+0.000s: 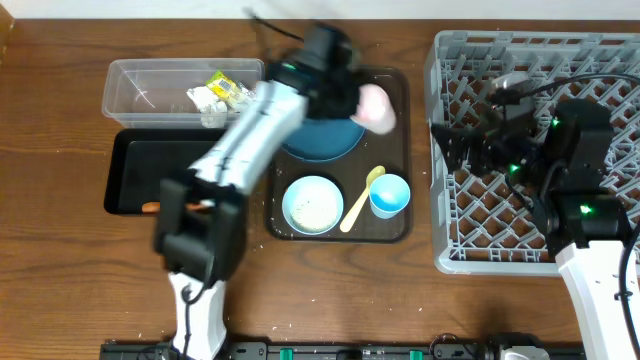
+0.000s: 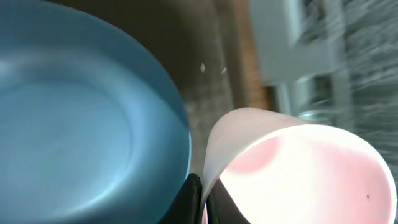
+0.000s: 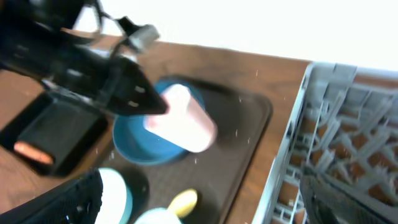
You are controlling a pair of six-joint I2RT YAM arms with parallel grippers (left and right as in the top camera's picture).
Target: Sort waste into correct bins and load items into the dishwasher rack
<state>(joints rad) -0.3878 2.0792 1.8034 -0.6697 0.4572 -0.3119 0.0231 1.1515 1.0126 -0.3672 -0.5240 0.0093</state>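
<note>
My left gripper [image 1: 352,92] is shut on the rim of the pale pink cup [image 1: 377,106] and holds it tilted above the brown tray, beside the blue plate [image 1: 322,137]. The left wrist view shows the fingers [image 2: 202,200] pinching the cup wall [image 2: 298,168] next to the plate [image 2: 81,124]. The white bowl [image 1: 313,204], yellow spoon [image 1: 362,197] and light blue cup [image 1: 390,195] sit on the tray. My right gripper [image 1: 458,150] is open and empty over the grey dishwasher rack [image 1: 470,255]. The right wrist view shows the cup [image 3: 183,121] and rack [image 3: 336,143].
The clear tub [image 1: 140,92] at the back left holds tissue and the yellow-green wrapper [image 1: 225,92]. The black tray [image 1: 125,180] in front of it holds the orange piece [image 1: 150,207]. The brown serving tray [image 1: 390,232] lies between the bins and the rack.
</note>
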